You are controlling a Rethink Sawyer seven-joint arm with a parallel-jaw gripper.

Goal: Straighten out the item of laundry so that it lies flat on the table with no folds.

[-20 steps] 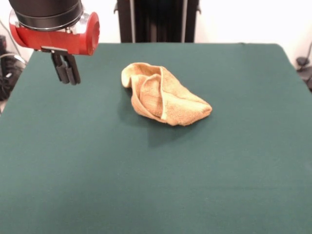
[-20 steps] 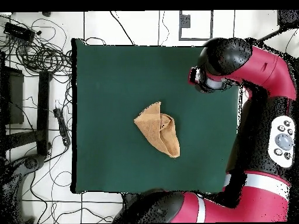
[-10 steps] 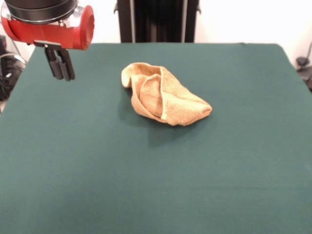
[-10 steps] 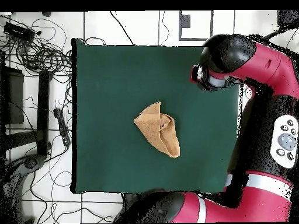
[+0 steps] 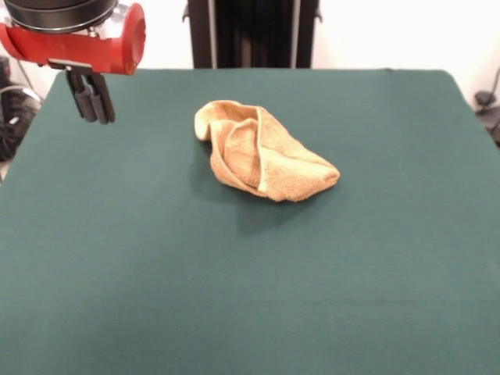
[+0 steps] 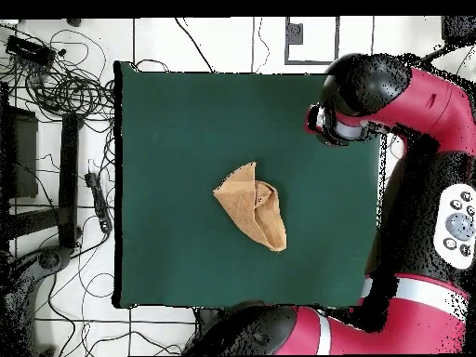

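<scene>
Towel (image 5: 262, 152) lies crumpled — mid green table (image 5: 250, 297).

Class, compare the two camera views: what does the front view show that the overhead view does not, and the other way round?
Only the front view shows the pincer, its two dark fingers close together, hanging above the table's corner, clear of the towel. Only the overhead view shows the arm's full sweep beside the table, plus cables on the floor. Both show the crumpled yellow-orange towel near the middle of the green table.
</scene>
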